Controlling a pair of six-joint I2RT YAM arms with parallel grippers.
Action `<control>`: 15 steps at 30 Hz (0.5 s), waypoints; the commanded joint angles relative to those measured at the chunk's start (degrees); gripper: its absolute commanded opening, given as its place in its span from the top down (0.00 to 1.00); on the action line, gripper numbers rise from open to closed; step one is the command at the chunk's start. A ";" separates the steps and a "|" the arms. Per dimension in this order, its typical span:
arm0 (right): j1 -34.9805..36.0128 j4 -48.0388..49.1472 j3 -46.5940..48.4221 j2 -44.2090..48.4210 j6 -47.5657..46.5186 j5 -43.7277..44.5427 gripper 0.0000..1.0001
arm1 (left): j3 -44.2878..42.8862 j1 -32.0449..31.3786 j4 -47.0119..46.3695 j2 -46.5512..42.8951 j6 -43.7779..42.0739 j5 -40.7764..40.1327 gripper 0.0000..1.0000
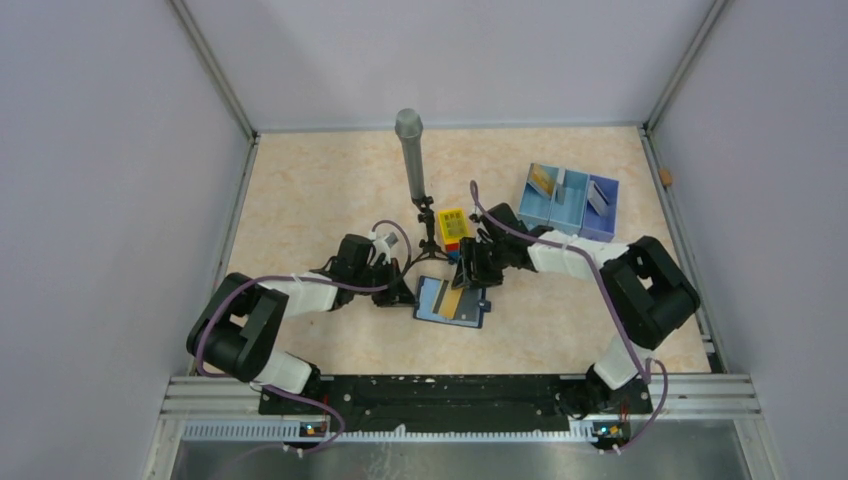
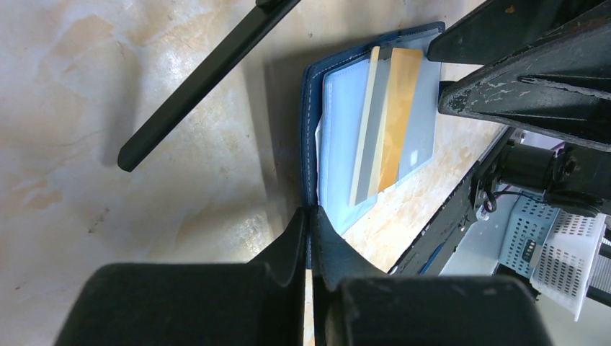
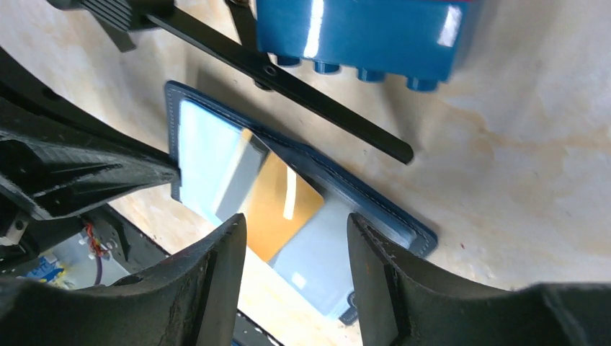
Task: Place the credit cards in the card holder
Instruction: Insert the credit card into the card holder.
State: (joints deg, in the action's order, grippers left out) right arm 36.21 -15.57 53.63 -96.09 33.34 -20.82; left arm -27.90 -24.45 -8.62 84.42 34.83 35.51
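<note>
The navy card holder [image 1: 428,300] lies open on the table, its light blue inside up. A gold credit card [image 1: 451,301] and a pale grey one [image 3: 328,252] lie across it; whether they sit in a slot I cannot tell. My left gripper [image 2: 311,216] is shut on the card holder's navy edge [image 2: 310,144], at its left end [image 1: 408,296]. My right gripper [image 3: 297,241] hangs open just above the gold card [image 1: 468,276], with nothing between its fingers. More credit cards stand in the pale blue tray [image 1: 568,210].
A yellow-topped toy brick block [image 1: 452,226] sits just behind the card holder, seen as blue [image 3: 360,32] in the right wrist view. A grey cylinder [image 1: 410,150] stands on a black tripod [image 1: 428,235], whose legs [image 2: 194,79] reach close to the holder.
</note>
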 commanded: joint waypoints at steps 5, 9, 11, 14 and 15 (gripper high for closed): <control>1.37 2.14 -6.79 7.48 6.55 6.28 0.51 | 0.74 0.10 -1.22 -0.97 -0.11 -0.02 1.00; 3.49 5.72 -9.36 9.60 9.76 8.63 0.55 | 0.66 0.10 -1.16 -0.88 -0.26 0.17 1.00; 3.90 6.19 -9.30 9.13 10.16 10.09 0.55 | 0.48 0.10 -0.92 -0.78 -0.52 0.14 1.00; 3.87 6.70 -8.83 8.04 10.80 11.48 0.55 | 0.22 0.10 -0.67 -0.57 -0.77 0.24 1.00; 3.87 7.30 -9.03 7.77 11.23 11.54 0.56 | 0.22 0.10 -0.69 -0.50 -0.73 0.28 1.00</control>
State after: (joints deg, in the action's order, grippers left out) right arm 39.51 -11.33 44.60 -88.14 42.19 -12.80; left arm -27.66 -24.43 -8.60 84.40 34.81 35.46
